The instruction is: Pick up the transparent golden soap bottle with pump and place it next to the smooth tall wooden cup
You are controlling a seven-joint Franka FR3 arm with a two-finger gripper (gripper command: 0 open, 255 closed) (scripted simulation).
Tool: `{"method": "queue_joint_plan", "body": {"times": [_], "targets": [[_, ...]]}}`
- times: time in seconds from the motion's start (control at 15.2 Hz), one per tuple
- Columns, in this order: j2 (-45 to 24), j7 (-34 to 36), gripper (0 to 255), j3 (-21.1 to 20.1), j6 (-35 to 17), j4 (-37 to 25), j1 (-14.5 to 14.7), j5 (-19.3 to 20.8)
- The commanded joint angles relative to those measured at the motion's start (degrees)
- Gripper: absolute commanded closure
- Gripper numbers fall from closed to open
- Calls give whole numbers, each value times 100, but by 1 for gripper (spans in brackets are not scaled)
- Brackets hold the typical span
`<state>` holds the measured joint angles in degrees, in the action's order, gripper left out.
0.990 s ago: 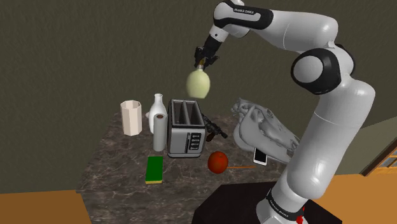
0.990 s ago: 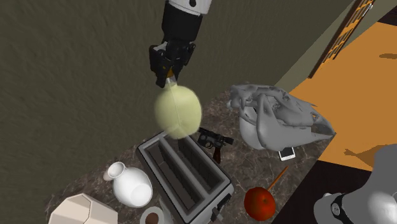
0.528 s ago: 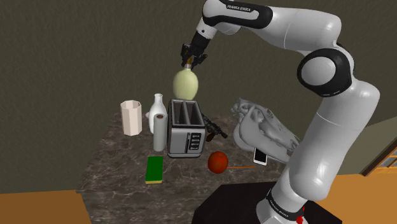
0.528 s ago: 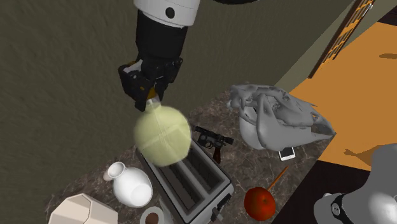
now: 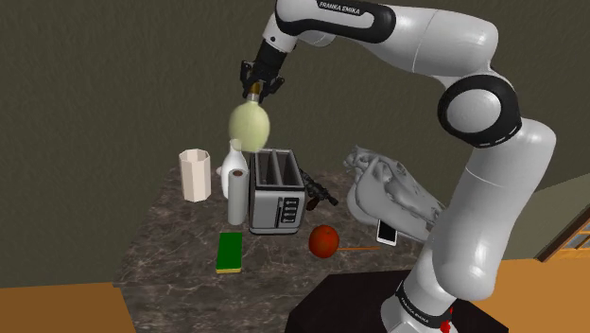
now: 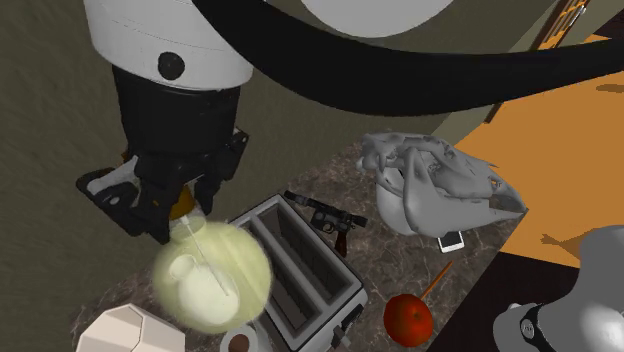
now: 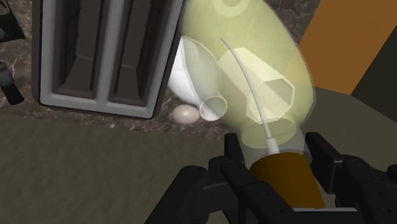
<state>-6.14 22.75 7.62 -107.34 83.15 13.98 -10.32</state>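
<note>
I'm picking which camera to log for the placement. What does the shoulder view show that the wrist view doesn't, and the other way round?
Shoulder view, not wrist: the green sponge, the red ball, the phone and the grey skull on the table. Wrist view, not shoulder: the whole of an egg lying beside the toaster. Both: the toaster, and the yellowish soap bottle hanging in the air, with the gripper jaws clasping its neck.
</note>
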Motion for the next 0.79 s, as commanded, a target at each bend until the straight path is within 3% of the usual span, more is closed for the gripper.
{"method": "queue_joint_plan", "body": {"times": [0.0, 0.4, 0.73], "targets": [[-110, 286, 255, -108, 8, -169, 150, 87], [-650, 1058, 255, -372, 185, -982, 590, 335], [-1354, 1661, 255, -538, 522, -2075, 972, 547]]}}
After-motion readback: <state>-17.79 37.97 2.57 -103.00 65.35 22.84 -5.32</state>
